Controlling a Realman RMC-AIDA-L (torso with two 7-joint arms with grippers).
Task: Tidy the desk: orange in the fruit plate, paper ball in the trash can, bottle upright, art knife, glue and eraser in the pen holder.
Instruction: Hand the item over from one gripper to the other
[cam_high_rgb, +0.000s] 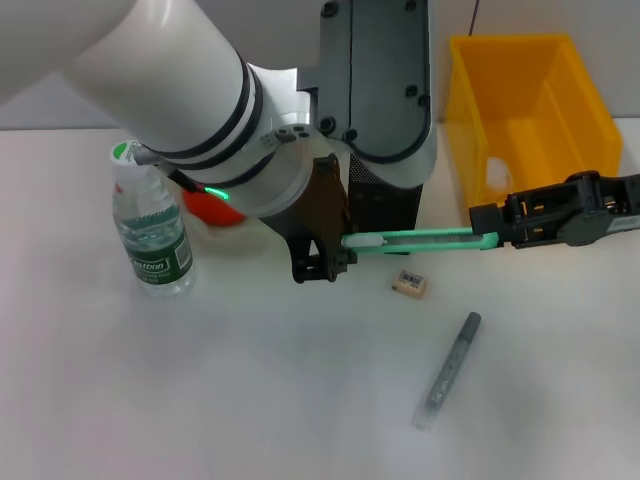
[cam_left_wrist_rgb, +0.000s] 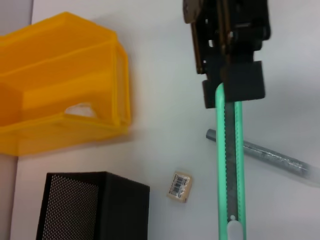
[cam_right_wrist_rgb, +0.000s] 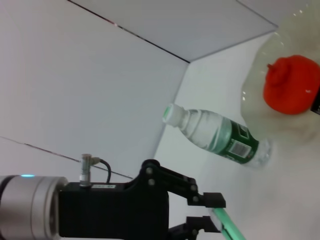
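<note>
You see both grippers clamped on the green art knife (cam_high_rgb: 420, 239) just in front of the pen holder (cam_high_rgb: 385, 205): left gripper (cam_high_rgb: 325, 262) at one end, right gripper (cam_high_rgb: 492, 225) at the other. The eraser (cam_high_rgb: 411, 284) lies near the holder, below the knife

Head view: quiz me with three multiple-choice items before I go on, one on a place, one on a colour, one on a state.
1. Where does the eraser lie?
A. In the pen holder
B. On the table, between the art knife and the grey stick
C. In the trash can

2. What colour is the art knife's body?
A. Green
B. Red
C. Blue

3. How does the bottle stand?
A. Lying on its side
B. Upright on the table
C. Lifted in a gripper

Answers:
1 B: it rests on bare tabletop just below the knife.
2 A: the bar runs green from the right gripper, which clamps one end, to the left gripper at the other.
3 B: its base is on the table, cap upward, no gripper on it.
</note>
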